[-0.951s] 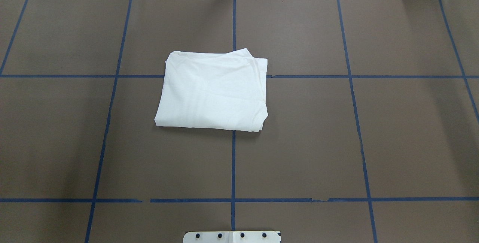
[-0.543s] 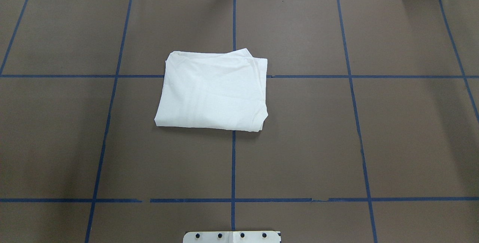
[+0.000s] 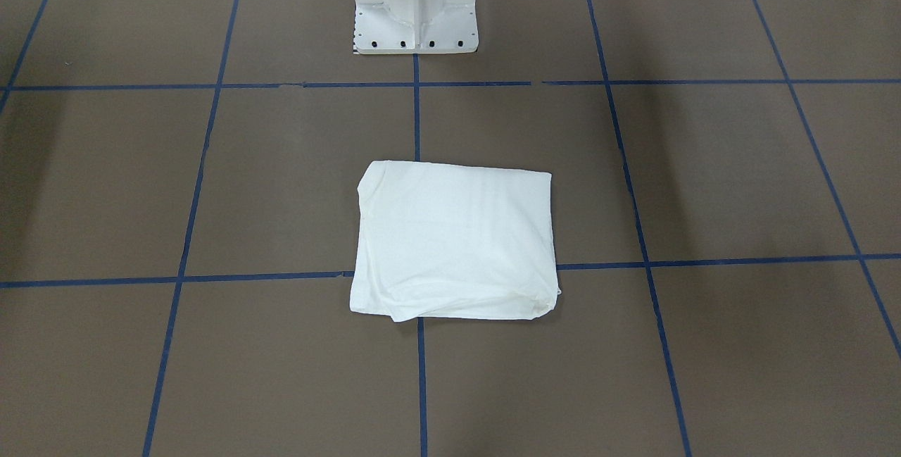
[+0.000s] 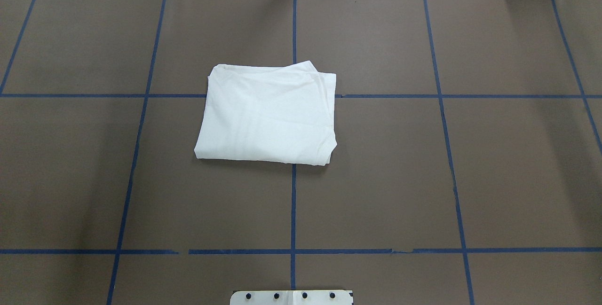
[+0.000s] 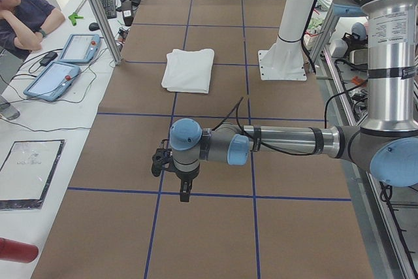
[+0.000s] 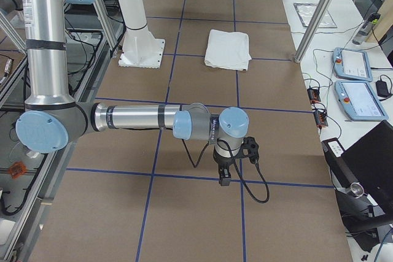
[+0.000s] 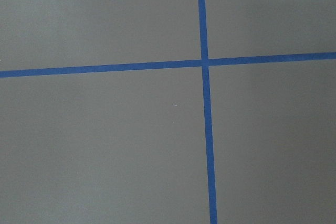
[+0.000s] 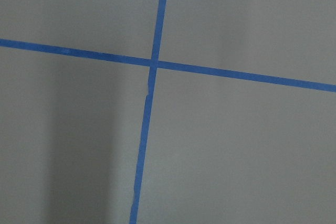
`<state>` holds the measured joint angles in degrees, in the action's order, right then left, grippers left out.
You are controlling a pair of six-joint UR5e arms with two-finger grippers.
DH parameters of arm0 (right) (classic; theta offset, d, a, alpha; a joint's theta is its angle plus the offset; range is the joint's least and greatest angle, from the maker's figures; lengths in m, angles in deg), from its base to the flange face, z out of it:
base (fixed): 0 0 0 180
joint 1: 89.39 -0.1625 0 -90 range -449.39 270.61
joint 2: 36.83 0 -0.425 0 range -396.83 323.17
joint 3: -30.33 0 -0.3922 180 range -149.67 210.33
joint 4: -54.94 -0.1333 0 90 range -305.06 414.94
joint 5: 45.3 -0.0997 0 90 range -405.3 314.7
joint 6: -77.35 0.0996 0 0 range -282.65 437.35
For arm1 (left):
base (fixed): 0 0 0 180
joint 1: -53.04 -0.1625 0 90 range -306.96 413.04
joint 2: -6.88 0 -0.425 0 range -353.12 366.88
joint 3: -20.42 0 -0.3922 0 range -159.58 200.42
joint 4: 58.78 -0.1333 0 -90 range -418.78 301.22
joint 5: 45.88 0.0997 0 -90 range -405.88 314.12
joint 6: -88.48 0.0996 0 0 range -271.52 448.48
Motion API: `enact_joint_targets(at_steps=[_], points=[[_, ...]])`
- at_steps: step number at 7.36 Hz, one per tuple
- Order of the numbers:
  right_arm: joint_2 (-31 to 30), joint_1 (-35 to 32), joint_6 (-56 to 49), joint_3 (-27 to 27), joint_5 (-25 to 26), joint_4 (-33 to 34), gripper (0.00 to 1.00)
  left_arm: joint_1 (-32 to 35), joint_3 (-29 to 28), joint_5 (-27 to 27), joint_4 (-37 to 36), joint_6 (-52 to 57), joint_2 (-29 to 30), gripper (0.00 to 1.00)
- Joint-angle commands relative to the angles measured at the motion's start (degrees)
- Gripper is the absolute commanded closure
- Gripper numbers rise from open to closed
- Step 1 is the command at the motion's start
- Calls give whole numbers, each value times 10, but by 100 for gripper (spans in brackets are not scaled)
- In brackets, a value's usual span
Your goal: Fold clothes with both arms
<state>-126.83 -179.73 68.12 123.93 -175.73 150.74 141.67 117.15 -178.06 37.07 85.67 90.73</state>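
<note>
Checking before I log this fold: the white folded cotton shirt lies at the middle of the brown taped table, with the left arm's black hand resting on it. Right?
Not quite. The left arm's black hand hangs over bare brown taped table, well clear of the white folded cotton shirt, as the exterior left view shows. The rest holds.

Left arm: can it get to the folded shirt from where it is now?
Likely yes. The left gripper hangs over the table, apart from the folded T-shirt, with nothing on the brown surface between them. The white pedestal base stands off to one side of that line.
</note>
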Motion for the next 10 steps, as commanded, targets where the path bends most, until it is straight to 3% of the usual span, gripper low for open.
enact_joint_targets(at_steps=[1, 6, 10], points=[[4, 3, 0, 0, 0, 0, 0, 0, -1, 1, 0, 0, 0, 0], [6, 7, -2, -10, 2, -2, 0, 0, -20, -5, 1, 4, 0, 0], [-9, 6, -3, -10, 5, -51, 0, 0, -35, 1, 0, 4, 0, 0]])
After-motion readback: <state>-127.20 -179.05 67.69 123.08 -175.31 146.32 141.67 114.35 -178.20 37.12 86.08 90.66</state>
